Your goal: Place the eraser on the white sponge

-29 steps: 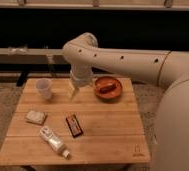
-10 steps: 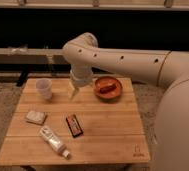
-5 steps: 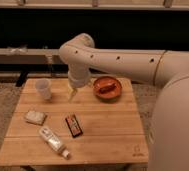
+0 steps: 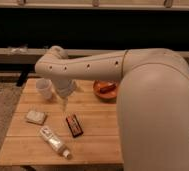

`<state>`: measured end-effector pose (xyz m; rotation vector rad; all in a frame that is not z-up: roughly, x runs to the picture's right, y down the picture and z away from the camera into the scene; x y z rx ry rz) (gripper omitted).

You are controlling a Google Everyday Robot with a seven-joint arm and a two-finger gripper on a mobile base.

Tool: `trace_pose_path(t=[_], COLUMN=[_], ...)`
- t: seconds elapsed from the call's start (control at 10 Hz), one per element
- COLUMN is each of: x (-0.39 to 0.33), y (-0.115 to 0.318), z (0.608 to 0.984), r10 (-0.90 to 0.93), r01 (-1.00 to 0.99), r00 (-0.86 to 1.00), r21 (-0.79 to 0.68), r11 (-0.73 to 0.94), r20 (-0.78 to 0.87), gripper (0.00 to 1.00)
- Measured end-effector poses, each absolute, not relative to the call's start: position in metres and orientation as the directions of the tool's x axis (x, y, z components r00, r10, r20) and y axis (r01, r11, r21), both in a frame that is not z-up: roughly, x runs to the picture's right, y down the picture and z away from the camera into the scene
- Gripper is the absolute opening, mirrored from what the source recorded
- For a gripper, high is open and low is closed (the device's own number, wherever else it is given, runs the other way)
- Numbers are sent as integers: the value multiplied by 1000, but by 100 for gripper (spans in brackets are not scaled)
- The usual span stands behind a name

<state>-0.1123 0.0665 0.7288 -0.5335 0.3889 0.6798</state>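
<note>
The eraser (image 4: pixel 74 125), a small dark block with reddish markings, lies flat near the middle of the wooden table (image 4: pixel 100 137). The white sponge (image 4: pixel 36 117), a flat off-white pad, lies to its left, apart from it. My gripper (image 4: pixel 64 103) hangs from the white arm, pointing down over the table. It is just right of the white cup, above and behind the eraser, and holds nothing that I can see.
A white cup (image 4: pixel 44 88) stands at the back left of the table. An orange bowl (image 4: pixel 105 90) with something in it sits at the back right. A white labelled tube (image 4: pixel 54 142) lies at the front left. The big white arm covers the right side of the view.
The arm has swung to the left and lower, bringing the gripper closer to the cup and the eraser. The objects on the table have not moved.
</note>
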Motion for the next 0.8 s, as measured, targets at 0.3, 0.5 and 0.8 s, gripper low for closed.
trace_pose_path(t=[0.3, 0.5, 0.8], x=[-108, -104, -111], y=[92, 113, 148], z=[743, 751, 759], r10=[493, 513, 513], r01=[-729, -777, -792], r00=[660, 607, 590], r21=[-326, -319, -325], r11=[602, 543, 516], r20=[-567, -606, -623], gripper=[80, 80, 80])
